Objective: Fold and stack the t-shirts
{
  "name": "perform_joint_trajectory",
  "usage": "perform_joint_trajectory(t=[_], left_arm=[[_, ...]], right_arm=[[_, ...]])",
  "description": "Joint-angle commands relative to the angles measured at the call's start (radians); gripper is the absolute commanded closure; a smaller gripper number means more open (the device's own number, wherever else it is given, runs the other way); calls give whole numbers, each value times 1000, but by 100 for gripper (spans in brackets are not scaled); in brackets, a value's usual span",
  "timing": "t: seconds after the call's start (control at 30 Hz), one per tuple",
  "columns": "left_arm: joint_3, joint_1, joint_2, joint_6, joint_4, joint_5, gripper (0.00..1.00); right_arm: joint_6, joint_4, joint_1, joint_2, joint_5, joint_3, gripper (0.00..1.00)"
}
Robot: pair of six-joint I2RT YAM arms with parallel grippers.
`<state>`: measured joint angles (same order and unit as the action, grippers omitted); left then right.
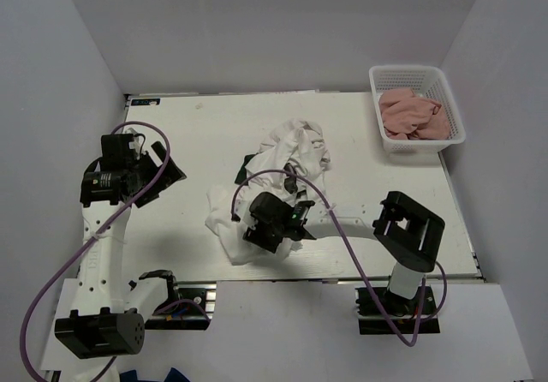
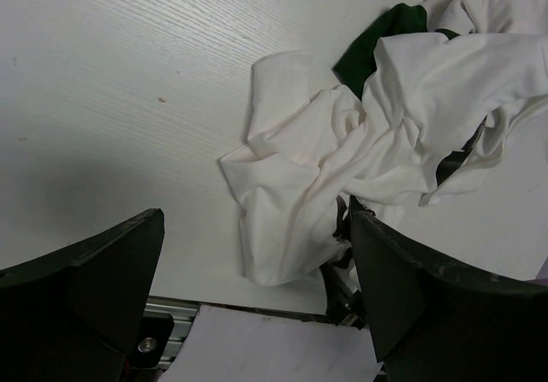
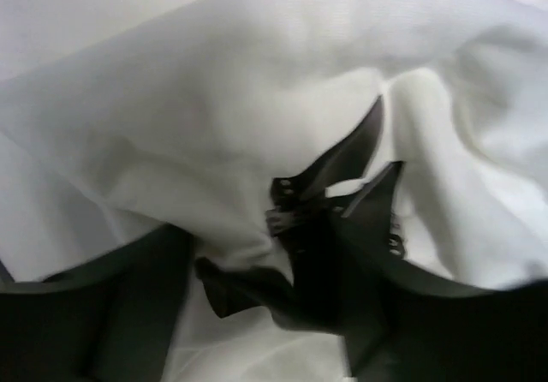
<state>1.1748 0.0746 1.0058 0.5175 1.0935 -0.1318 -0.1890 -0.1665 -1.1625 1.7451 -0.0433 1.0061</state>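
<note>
A robot lab test cell: a white table [image 1: 188, 134] boxed in by plain white walls [image 1: 68, 56], two arms [image 1: 103, 245] bolted at its near edge by a metal rail [image 1: 282, 279], purple cables [image 1: 43, 305] looping loose.

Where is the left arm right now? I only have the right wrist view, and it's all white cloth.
Observer: The left gripper hangs open above bare table, left of the white t-shirts, touching no cloth.
Operator: Any other colours in that heap?
Observer: A dark green t-shirt peeks out from under the white ones.
Operator: And the pink one?
Observer: The pink t-shirt lies crumpled in the white basket at the far right corner.
</note>
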Motion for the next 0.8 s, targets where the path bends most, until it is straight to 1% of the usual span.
perform_joint_trajectory(t=[0.0,0.03,0.07,0.1,0.13,0.17,0.2,0.27,0.3,0.4,0.47,0.5,0.57,0.6,0.77], left_arm=[[22,-4,-19,4,6,26,0],[22,-4,-19,-5,6,35,0],[31,-4,-29,-5,6,35,0],[31,-4,-29,-5,6,35,0],[31,-4,-29,-14,-13,35,0],[22,-4,-39,-14,-14,35,0],[22,-4,-39,-14,-27,35,0],[22,-4,-39,-25,-52,26,0],[22,-4,-48,-25,-61,15,0],[22,-4,-49,-25,-89,4,0],[22,-4,-49,-25,-98,4,0],[31,-4,-49,-25,-98,4,0],[42,-4,-36,-34,-89,4,0],[54,-4,-36,-34,-89,4,0],[92,-4,-18,-34,-101,-20,0]], right_arm=[[-7,36,4,-38,-108,66,40],[2,13,0,-67,-124,89,70],[17,4,4,-102,-148,113,84],[34,-10,6,-140,-153,127,94],[36,-43,7,-160,-158,140,100],[36,-42,6,-183,-167,166,100],[34,-47,6,-255,-167,175,100],[31,-39,7,-295,-158,216,100],[30,-24,10,-352,-167,229,100],[25,-4,20,-406,-219,319,100],[36,-4,38,-407,-259,380,100],[43,-2,44,-404,-321,419,100],[51,31,60,-406,-349,451,100],[45,44,85,-409,-375,494,100],[4,146,149,-409,-397,627,100]])
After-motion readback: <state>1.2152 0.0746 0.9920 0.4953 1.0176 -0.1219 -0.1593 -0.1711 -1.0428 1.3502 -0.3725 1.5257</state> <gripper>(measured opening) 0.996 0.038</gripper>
